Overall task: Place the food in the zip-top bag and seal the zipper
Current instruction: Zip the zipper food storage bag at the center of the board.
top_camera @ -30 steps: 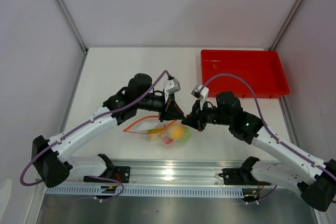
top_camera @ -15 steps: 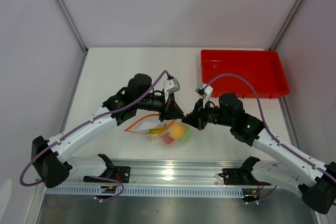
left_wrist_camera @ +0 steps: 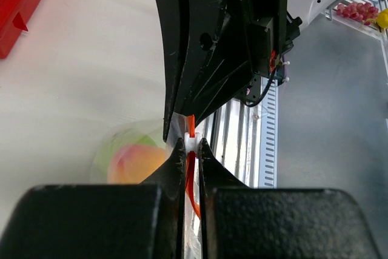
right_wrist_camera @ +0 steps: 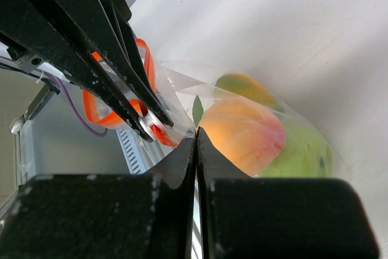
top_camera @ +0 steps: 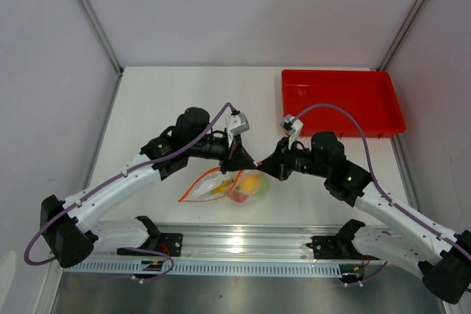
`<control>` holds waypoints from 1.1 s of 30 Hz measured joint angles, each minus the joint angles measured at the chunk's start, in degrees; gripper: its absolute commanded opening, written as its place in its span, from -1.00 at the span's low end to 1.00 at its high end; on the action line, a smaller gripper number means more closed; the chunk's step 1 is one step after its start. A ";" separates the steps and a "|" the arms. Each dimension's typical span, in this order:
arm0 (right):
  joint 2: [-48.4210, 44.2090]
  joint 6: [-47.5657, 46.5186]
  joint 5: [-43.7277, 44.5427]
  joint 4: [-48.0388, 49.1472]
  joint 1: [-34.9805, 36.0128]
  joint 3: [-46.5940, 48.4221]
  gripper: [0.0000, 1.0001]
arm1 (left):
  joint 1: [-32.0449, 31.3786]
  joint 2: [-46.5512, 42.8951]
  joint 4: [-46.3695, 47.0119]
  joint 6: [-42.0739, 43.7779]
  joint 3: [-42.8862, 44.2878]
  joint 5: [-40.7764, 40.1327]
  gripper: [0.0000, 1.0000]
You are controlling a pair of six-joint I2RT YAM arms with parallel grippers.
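A: What is different from one second ago?

B: The zip-top bag (top_camera: 202, 187) has turned. Its loose corner, on the outer side of the left pincer (left_wrist_camera: 191, 145), now lies closer to the arm bases. The zipper (left_wrist_camera: 190, 125) made a loop before and still makes one. The two pincers have stayed tip to tip.

A: And what does this mean for the task?

B: The food (top_camera: 249, 185) is already inside, just below both pincers. I see a peach-like fruit (right_wrist_camera: 242, 131), the green apple (right_wrist_camera: 303, 150) beside it and the mango (right_wrist_camera: 245, 85) behind. So I think only the sealing remains, and a straighter strip would be easier to press shut. How much is sealed, I cannot tell.

A: How are the pincers now?

B: The left pincer is fully closed, with the orange-red zipper pinched between its tips. The right pincer (right_wrist_camera: 195, 141) is also closed, on the clear plastic just next to the left one's tips. The bag hangs under them. If its bottom touches the bench (top_camera: 169, 101), I cannot say.
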 measured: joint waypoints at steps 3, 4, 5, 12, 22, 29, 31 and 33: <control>-0.22 -1.27 -2.43 -0.07 -0.20 0.00 -0.87 | 0.00 -0.37 -0.42 -0.07 0.00 0.13 -0.99; -0.48 -2.05 -3.21 -0.37 -0.28 0.02 -0.77 | 0.00 -0.46 -0.66 -0.07 0.00 0.17 -0.99; -0.90 -2.89 -3.58 -0.87 -0.33 0.07 -0.64 | 0.00 -0.48 -1.03 -0.09 0.00 0.20 -0.99; -1.99 -8.33 -2.93 -7.26 -0.22 2.43 0.95 | 0.00 -0.35 -1.73 -0.74 0.00 0.37 -0.99; -6.45 -9.88 6.91 -10.29 2.34 0.76 0.95 | 0.20 1.84 -1.95 -2.16 1.42 0.79 -0.99; -4.55 -14.69 0.20 -11.63 1.36 2.93 0.17 | 0.22 1.86 -2.25 -2.12 2.27 2.36 -0.99; -1.11 -15.74 -2.58 -12.48 1.27 5.01 -0.05 | 0.22 1.86 -2.34 -2.12 2.27 2.99 -0.99; 2.36 -16.74 -5.11 -13.44 1.18 6.64 -0.08 | 0.22 1.86 -2.36 -2.12 2.27 3.48 -0.99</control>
